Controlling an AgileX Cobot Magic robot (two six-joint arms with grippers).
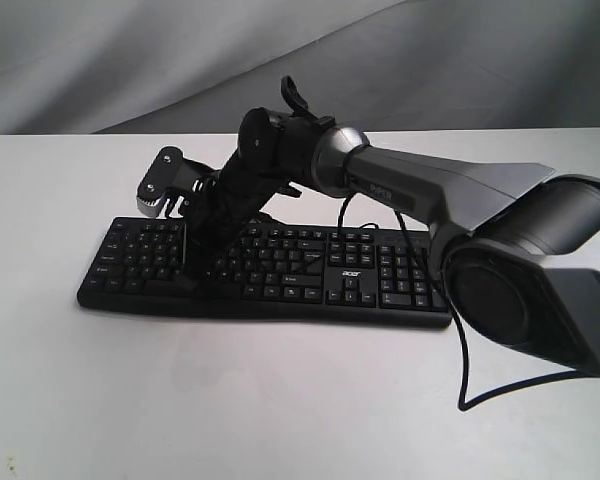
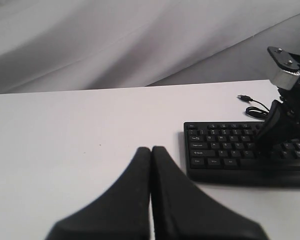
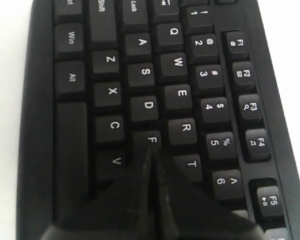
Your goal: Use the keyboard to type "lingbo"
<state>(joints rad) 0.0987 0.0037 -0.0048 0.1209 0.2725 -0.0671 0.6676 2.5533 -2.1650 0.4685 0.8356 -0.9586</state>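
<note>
The long black keyboard (image 1: 310, 265) lies across the white table, its logo (image 1: 345, 270) near the number pad. My right arm reaches across it, and the right gripper (image 1: 195, 275) is shut, pointing down onto the left-hand letter keys. In the right wrist view the closed tips (image 3: 151, 152) sit at the edge of the F key (image 3: 149, 140), between V and T, covering the key behind them on the keyboard (image 3: 145, 75). My left gripper (image 2: 151, 149) is shut and empty over bare table, left of the keyboard (image 2: 220, 145). It is outside the exterior view.
A thin black cable with a USB plug (image 2: 243, 97) lies on the table behind the keyboard. Another black cable (image 1: 465, 370) hangs from the right arm and loops on the table at front right. A grey cloth backdrop (image 1: 130, 60) stands behind the table.
</note>
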